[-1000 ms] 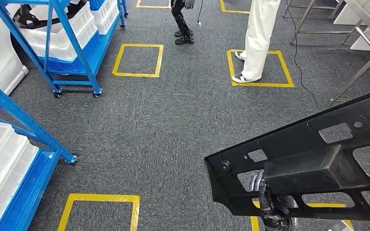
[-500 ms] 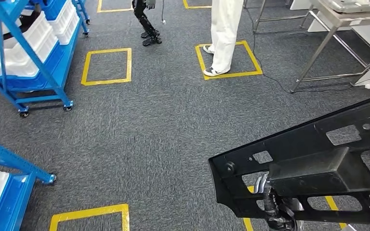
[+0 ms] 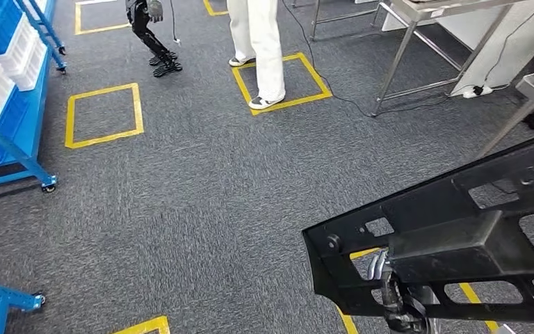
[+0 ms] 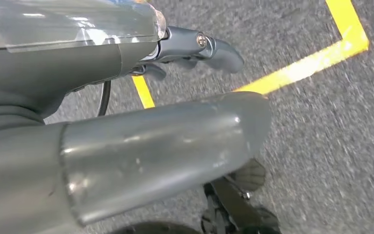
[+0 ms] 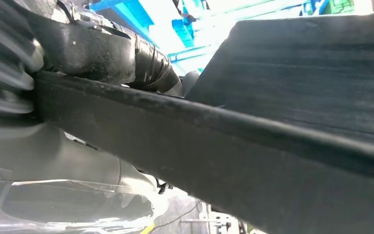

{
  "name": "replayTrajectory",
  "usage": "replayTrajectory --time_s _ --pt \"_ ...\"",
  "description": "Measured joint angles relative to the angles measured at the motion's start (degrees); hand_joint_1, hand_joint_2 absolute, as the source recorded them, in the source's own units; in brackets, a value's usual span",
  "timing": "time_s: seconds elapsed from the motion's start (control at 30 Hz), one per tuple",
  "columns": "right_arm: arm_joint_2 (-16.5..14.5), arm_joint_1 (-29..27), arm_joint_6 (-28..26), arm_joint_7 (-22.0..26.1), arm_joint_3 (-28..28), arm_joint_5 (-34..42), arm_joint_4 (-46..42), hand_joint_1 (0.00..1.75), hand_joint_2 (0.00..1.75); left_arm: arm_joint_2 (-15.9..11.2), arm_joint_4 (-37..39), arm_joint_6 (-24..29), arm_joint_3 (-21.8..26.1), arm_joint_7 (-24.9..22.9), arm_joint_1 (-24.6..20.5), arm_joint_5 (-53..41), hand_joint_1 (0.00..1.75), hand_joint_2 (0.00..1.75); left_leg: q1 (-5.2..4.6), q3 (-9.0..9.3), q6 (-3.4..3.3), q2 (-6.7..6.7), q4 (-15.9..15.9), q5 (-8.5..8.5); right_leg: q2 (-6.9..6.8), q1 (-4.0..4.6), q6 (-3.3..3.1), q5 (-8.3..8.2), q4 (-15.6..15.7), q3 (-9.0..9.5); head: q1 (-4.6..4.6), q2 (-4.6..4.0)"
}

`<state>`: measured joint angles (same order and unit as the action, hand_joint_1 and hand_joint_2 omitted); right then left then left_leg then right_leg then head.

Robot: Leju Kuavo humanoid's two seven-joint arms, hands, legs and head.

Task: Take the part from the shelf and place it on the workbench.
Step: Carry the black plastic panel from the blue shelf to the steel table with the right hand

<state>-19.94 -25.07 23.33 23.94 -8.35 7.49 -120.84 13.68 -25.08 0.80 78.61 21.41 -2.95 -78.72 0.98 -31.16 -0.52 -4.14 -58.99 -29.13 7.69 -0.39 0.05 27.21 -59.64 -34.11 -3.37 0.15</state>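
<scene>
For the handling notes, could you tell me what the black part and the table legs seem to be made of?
The black part looks like moulded plastic, possibly coated metal: matte, with cut-out windows and ribs. The right robot hand holds it from beneath. The table legs look like bare steel: silvery, slim, slightly shiny.

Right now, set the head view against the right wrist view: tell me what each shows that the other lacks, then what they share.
Head view alone: grey carpet with yellow floor squares, a person's white-trousered legs standing on one square, another robot's dark legs, a blue wheeled shelf with white bins, and steel table legs.

Right wrist view alone: the close grip, the right hand with grey fingers wrapped over an edge of the black part.

Shared: the black part and the right hand holding it from beneath.
</scene>
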Motion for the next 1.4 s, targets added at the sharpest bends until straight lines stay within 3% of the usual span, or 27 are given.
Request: replayTrajectory --time_s 0.03,0.1,0.17,0.2,0.23,0.27,0.3,0.37,0.43,0.5,0.53,0.6,0.67,0.73,0.77,0.8,0.87,0.9,0.97,1.03,1.1,1.17,1.23,1.27,1.3,1.33,1.4 --pt "0.0 -0.1 -0.1 -0.1 0.0 -0.1 -0.1 1.75 1.75 0.0 0.0 0.0 0.0 0.0 -0.1 0.0 0.0 0.0 0.05 0.16 -0.38 0.72 0.3 0.23 -0.35 0.03 0.3 0.11 -0.2 -0.19 -0.01 0.0" --pt "0.0 0.0 -0.1 -0.3 -0.1 -0.4 -0.2 1.75 1.75 -0.1 0.0 0.0 0.0 0.0 -0.2 -0.1 0.0 0.0 0.22 0.45 -1.19 2.28 1.1 0.7 -3.15 0.16 0.8 1.9 -2.9 -1.53 -0.07 0.0" --pt "0.0 0.0 -0.2 -0.6 -0.1 -0.6 -0.2 1.75 1.75 -0.2 0.1 0.0 0.0 0.0 -0.1 -0.1 0.0 0.0 0.02 0.55 -1.59 3.91 1.3 0.77 -6.37 0.06 1.19 5.46 -9.3 -4.64 -0.11 0.0" --pt "0.0 0.1 -0.2 -0.6 -0.2 -0.7 -0.2 1.75 1.75 -0.3 0.1 0.0 0.0 -0.1 0.0 -0.1 0.0 0.0 -0.07 0.53 -1.62 4.81 1.3 0.7 -7.0 -0.09 1.39 6.83 -12.7 -6.31 -0.1 0.0" --pt "0.0 0.0 -0.3 -0.7 -0.2 -0.8 -0.2 1.75 1.75 -0.3 0.1 0.0 0.0 -0.1 0.1 -0.1 0.0 0.0 -0.12 0.55 -1.62 5.67 1.3 0.6 -7.27 -0.24 1.54 7.16 -14.5 -7.2 -0.1 0.0" --pt "0.0 0.0 -0.5 -0.8 -0.2 -0.8 -0.2 1.75 1.75 -0.3 0.1 0.0 0.0 -0.2 0.1 -0.1 0.0 0.0 -0.14 0.63 -1.55 6.49 1.3 0.49 -7.46 -0.35 1.63 6.46 -14.4 -7.07 -0.1 0.0" --pt "0.0 0.0 -0.6 -0.8 -0.2 -0.9 -0.2 1.75 1.75 -0.3 0.2 0.0 0.0 -0.3 0.0 -0.1 0.0 0.0 -0.15 0.78 -1.45 7.22 1.3 0.35 -7.79 -0.41 1.64 4.84 -12.0 -5.73 -0.1 0.0" --pt "0.0 0.0 -0.7 -0.9 -0.2 -0.9 -0.2 1.75 1.75 -0.3 0.4 0.0 0.0 -0.3 -0.1 -0.1 0.0 0.0 -0.26 1.28 -1.05 8.38 1.3 -0.01 -10.07 -0.13 1.21 1.51 -4.1 -1.25 -0.1 0.0" --pt "0.0 0.0 -0.7 -0.9 -0.2 -0.9 -0.3 1.75 1.75 -0.3 0.5 0.0 0.0 -0.4 -0.2 -0.1 0.0 0.0 -0.41 1.74 -0.5 9.33 1.3 -0.36 -11.83 0.42 0.5 0.38 0.4 1.18 -0.1 0.0" --pt "0.0 0.0 -0.8 -0.9 -0.2 -1.0 -0.4 1.75 1.75 -0.4 0.6 0.0 0.0 -0.4 -0.3 -0.1 0.0 0.0 -0.45 2.18 0.09 10.38 1.4 -0.57 -11.03 0.72 -0.05 0.44 0.9 1.12 -0.1 0.0" --pt "0.0 -0.1 -0.8 -0.9 -0.2 -1.0 -0.5 1.75 1.75 -0.4 0.6 0.0 0.0 -0.5 -0.4 -0.1 0.0 0.0 -0.36 2.35 0.43 10.2 1.3 -0.81 -10.39 0.58 -0.35 0.31 1.2 1.25 -0.1 0.0" --pt "0.0 -0.1 -0.8 -1.0 -0.2 -1.1 -0.6 1.75 1.75 -0.4 0.7 0.0 0.0 -0.5 -0.5 -0.1 0.0 0.0 -0.21 1.69 0.9 7.86 -0.9 -2.58 -9.16 0.18 -1.04 -0.04 1.9 1.65 -0.09 0.0" --pt "0.0 0.0 -0.8 -1.1 -0.2 -1.2 -0.7 1.75 1.75 -0.5 0.8 0.0 0.1 -0.5 -0.4 -0.1 0.0 0.0 -0.07 -1.42 1.03 5.11 -7.6 -6.23 -7.97 0.0 -1.51 -0.15 2.1 1.84 -0.08 0.0" --pt "0.0 0.0 -0.8 -1.2 -0.2 -1.4 -0.7 1.75 1.75 -0.6 0.9 -0.1 0.2 -0.6 -0.2 -0.1 0.0 0.0 -0.06 -4.92 1.1 4.56 -14.3 -8.47 -6.5 0.06 -1.64 -0.1 2.1 1.87 -0.08 0.0" --pt "0.0 0.0 -0.8 -1.2 -0.2 -1.5 -0.7 1.75 1.75 -0.6 1.0 -0.1 0.2 -0.6 -0.2 -0.1 0.0 0.0 -0.04 -5.54 1.1 4.51 -15.0 -7.86 -5.68 0.07 -1.63 -0.07 2.0 1.93 -0.08 0.0" --pt "0.0 0.0 -0.8 -1.3 -0.2 -1.5 -0.7 1.75 1.75 -0.7 1.0 -0.1 0.2 -0.6 -0.1 -0.1 0.0 0.0 -0.01 -5.14 1.08 4.38 -13.5 -6.13 -4.81 0.05 -1.55 0.0 1.8 2.02 -0.08 0.0" --pt "0.0 0.0 -0.8 -1.4 -0.2 -1.5 -0.7 1.75 1.75 -0.8 1.0 -0.1 0.2 -0.6 -0.1 -0.1 0.0 0.0 0.19 -2.32 0.97 2.64 -6.2 -1.63 -3.2 -0.03 -1.17 0.3 1.4 2.09 -0.09 0.0" --pt "0.0 0.0 -0.8 -1.5 -0.2 -1.5 -0.7 1.75 1.75 -0.9 1.0 -0.1 0.3 -0.6 -0.1 -0.1 0.0 0.0 0.3 -1.06 0.88 1.38 -2.9 -0.32 -2.46 -0.02 -0.87 0.5 0.9 1.9 -0.09 0.0" --pt "0.0 0.0 -0.8 -1.6 -0.2 -1.6 -0.7 1.75 1.75 -0.9 1.0 -0.1 0.3 -0.6 -0.1 -0.1 0.0 0.0 0.29 -0.1 0.61 -0.18 -0.2 0.09 -1.21 -0.08 -0.14 0.59 0.4 1.27 -0.1 0.0" --pt "0.0 -0.1 -0.8 -1.6 -0.2 -1.6 -0.7 1.75 1.75 -0.9 1.1 -0.1 0.3 -0.6 -0.2 -0.1 0.0 0.0 0.18 0.05 0.03 0.85 0.2 0.24 -0.31 -0.29 0.6 0.42 0.4 0.82 -0.09 0.0" --pt "0.0 -0.1 -0.9 -1.6 -0.2 -1.6 -0.7 1.75 1.75 -0.9 1.1 -0.1 0.3 -0.6 -0.4 -0.1 0.0 0.0 0.25 0.29 -0.74 2.23 0.7 0.6 -2.48 -0.24 1.16 1.53 -1.2 -0.01 -0.09 0.0" --pt "0.0 0.0 -0.9 -1.7 -0.2 -1.7 -0.7 1.75 1.75 -0.9 1.1 -0.2 0.4 -0.6 -0.2 -0.1 0.0 0.0 0.18 0.4 -1.26 3.78 1.1 0.71 -6.04 -0.14 1.6 4.79 -7.2 -2.87 -0.1 0.0" --pt "0.0 0.0 -0.9 -1.7 -0.2 -1.8 -0.7 1.75 1.75 -1.0 1.1 -0.3 0.4 -0.6 -0.1 -0.1 0.0 0.0 -0.01 0.39 -1.43 5.46 1.1 0.58 -7.24 -0.29 1.9 7.32 -13.8 -6.32 -0.1 0.0" --pt "0.0 0.0 -0.9 -1.8 -0.2 -1.9 -0.7 1.75 1.75 -1.0 1.2 -0.3 0.4 -0.6 0.0 -0.1 0.0 0.0 -0.06 0.44 -1.45 6.23 1.1 0.49 -7.37 -0.34 1.94 7.16 -14.9 -6.93 -0.1 0.0" --pt "0.0 -0.1 -0.9 -1.8 -0.2 -1.9 -0.6 1.75 1.75 -1.0 1.2 -0.4 0.4 -0.6 -0.1 -0.1 0.0 0.0 -0.09 0.55 -1.42 6.96 1.1 0.37 -7.54 -0.35 1.89 5.96 -13.9 -6.41 -0.1 0.0" --pt "0.0 -0.1 -0.9 -1.8 -0.2 -2.0 -0.6 1.75 1.75 -1.0 1.3 -0.5 0.4 -0.6 -0.2 -0.1 0.0 0.0 -0.12 0.76 -1.35 7.61 1.1 0.24 -7.99 -0.27 1.69 4.01 -10.7 -4.73 -0.1 0.0" --pt "0.0 0.0 -0.9 -1.9 -0.2 -2.1 -0.7 1.75 1.75 -0.9 1.4 -0.5 0.5 -0.6 -0.3 0.0 0.0 0.0 -0.25 1.29 -1.02 8.76 1.1 -0.13 -10.42 0.26 0.85 0.95 -2.8 -0.51 -0.1 0.0"
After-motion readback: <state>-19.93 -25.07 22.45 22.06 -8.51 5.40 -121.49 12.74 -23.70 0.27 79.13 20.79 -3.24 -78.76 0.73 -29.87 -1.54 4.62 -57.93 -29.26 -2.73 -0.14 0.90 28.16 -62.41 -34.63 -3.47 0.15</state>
